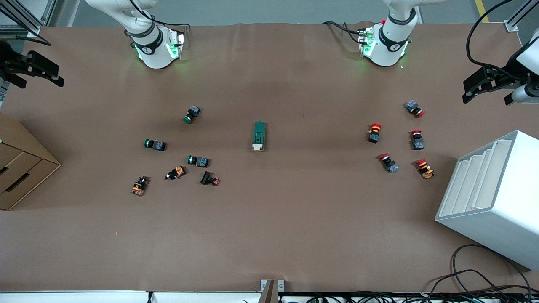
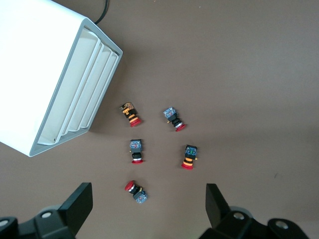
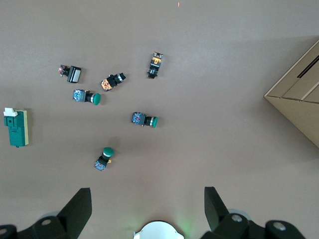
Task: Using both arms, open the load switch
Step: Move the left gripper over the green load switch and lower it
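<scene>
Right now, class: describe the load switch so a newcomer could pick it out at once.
On the brown table, look midway between two clusters of small push buttons. The dark-green rectangular load switch lies there alone; it is longer than any button, with a white lever piece at its end nearer the front camera.

The worktop (image 1: 269, 219) wears a matt brown paper-like sheet, faintly creased. The load switch (image 1: 259, 135) looks like dull dark-green plastic with a white plastic lever end. The push buttons (image 1: 374, 132) have shiny plastic caps. The rack (image 1: 501, 185) is smooth, satin white. The box (image 1: 21, 168) is raw matt cardboard. The arms (image 1: 153, 42) look glossy white.
</scene>
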